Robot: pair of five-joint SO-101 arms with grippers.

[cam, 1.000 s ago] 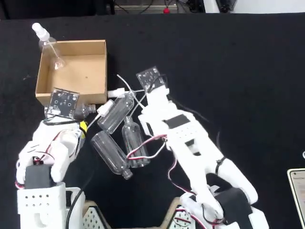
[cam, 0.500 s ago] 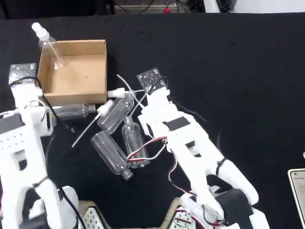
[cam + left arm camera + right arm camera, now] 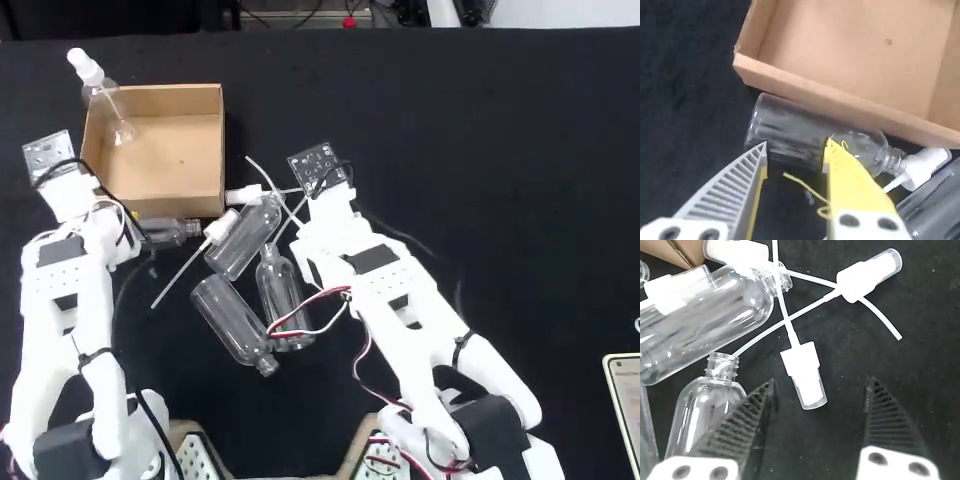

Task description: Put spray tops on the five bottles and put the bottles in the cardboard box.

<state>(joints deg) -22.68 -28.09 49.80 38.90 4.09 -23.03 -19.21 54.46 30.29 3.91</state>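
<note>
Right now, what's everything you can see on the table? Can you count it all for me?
box: one, brown cardboard, far left part of the table.
bottle with a top: one, clear with a white top, at the box's far left corner.
lying bottles: four, clear, in front of the box; one lies along its front wall.
loose spray tops: four that I can count, white, among the lying bottles.
table: one, black.
flat pale thing: one, at the table's right edge.
left gripper: grey and yellow, open, at the bottle by the box wall.
right gripper: black, open, above a loose spray top.

No readable text or labels anywhere.
</note>
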